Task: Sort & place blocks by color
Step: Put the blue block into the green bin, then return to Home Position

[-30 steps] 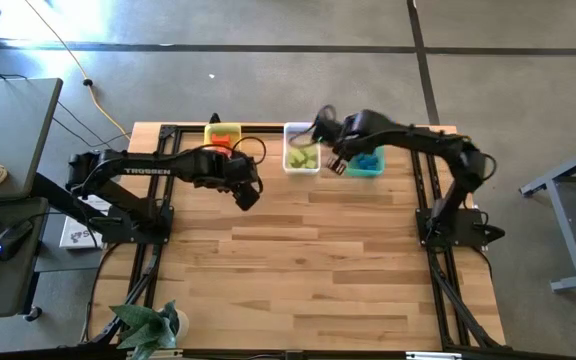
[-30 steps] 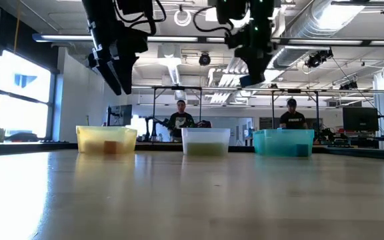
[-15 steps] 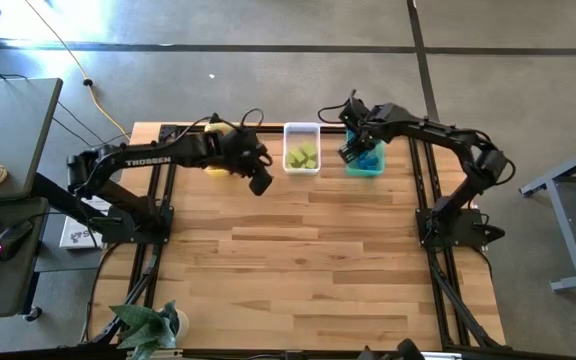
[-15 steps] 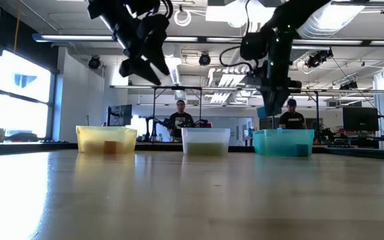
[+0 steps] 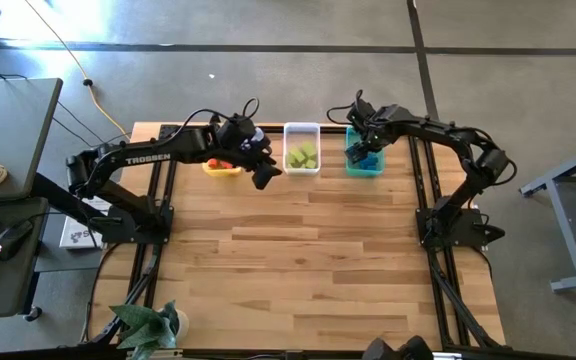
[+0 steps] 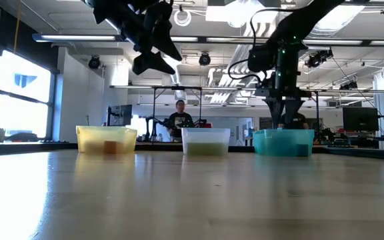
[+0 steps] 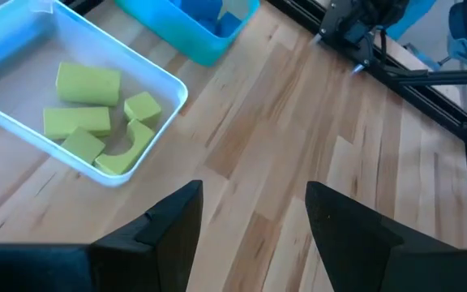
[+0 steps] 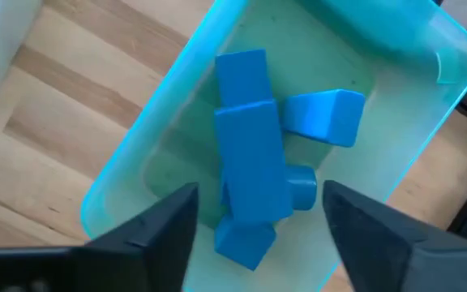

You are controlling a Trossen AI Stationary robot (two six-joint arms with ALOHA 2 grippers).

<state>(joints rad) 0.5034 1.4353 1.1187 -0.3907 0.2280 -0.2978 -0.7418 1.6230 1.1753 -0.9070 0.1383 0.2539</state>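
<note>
Wooden table point(image 5: 308, 250), right end effector point(image 8: 254, 212) open over blue blocks point(image 8: 254, 166), left end effector point(image 7: 250, 223) open.

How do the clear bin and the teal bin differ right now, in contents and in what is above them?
The clear bin holds yellow-green blocks lying close together; the teal bin holds blue blocks piled on each other. The right gripper hangs open directly over the teal bin; the left gripper, also open, is above bare table beside the clear bin. Both bins are translucent, rectangular and sit at the table's far edge.
</note>
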